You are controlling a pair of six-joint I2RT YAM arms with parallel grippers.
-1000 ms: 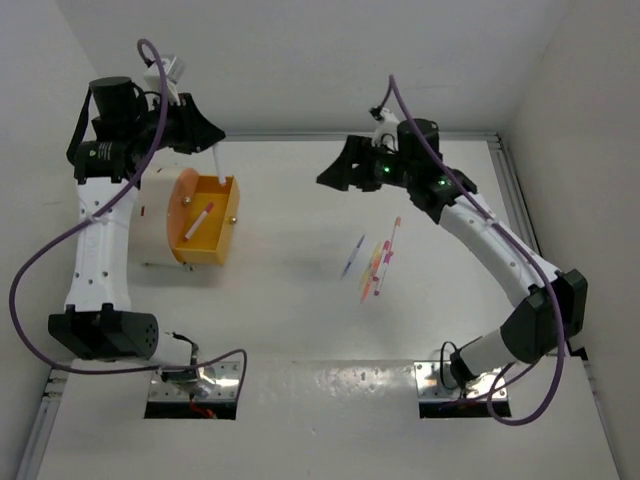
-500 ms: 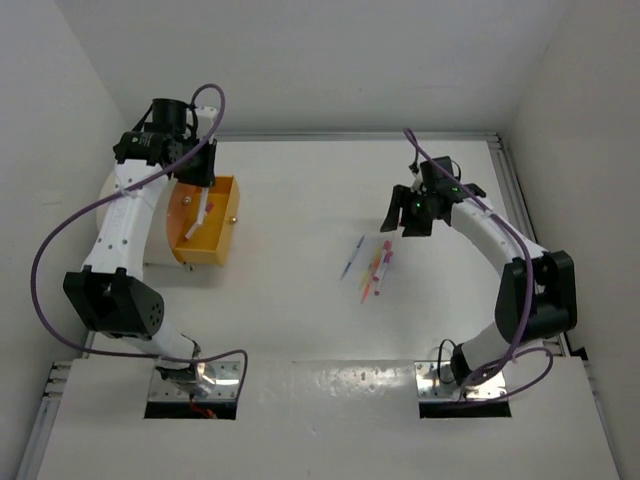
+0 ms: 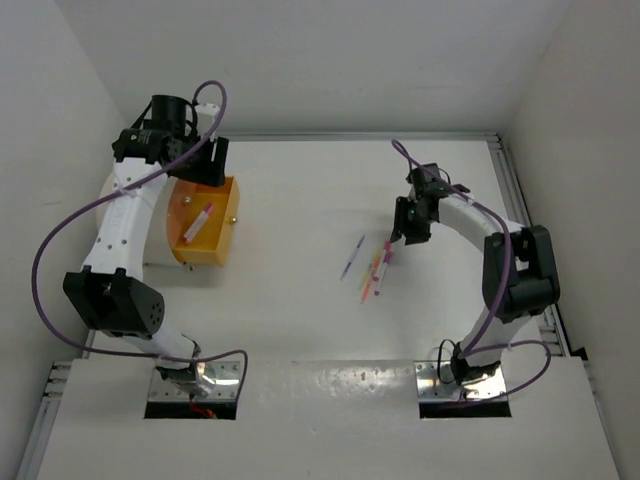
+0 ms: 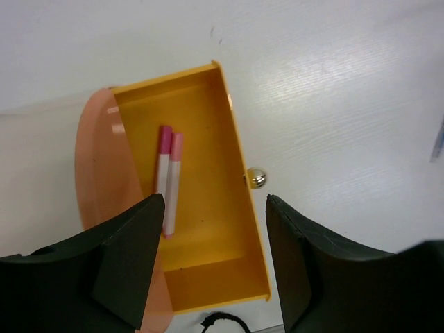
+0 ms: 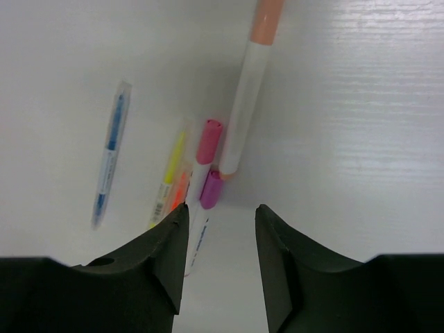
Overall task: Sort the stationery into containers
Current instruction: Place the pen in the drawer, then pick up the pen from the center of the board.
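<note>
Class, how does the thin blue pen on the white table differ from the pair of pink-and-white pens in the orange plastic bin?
The thin blue pen is blue; the pair of pink-and-white pens is pink over white. The blue pen lies on the white table; the pair lies inside the orange plastic bin. The blue pen touches no other pen; the pair touches side by side. All lie flat.

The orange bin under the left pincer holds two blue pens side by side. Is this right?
Only the colour is wrong. The left wrist view shows that the two pens in the orange bin under the left pincer are pink and white, side by side.
</note>
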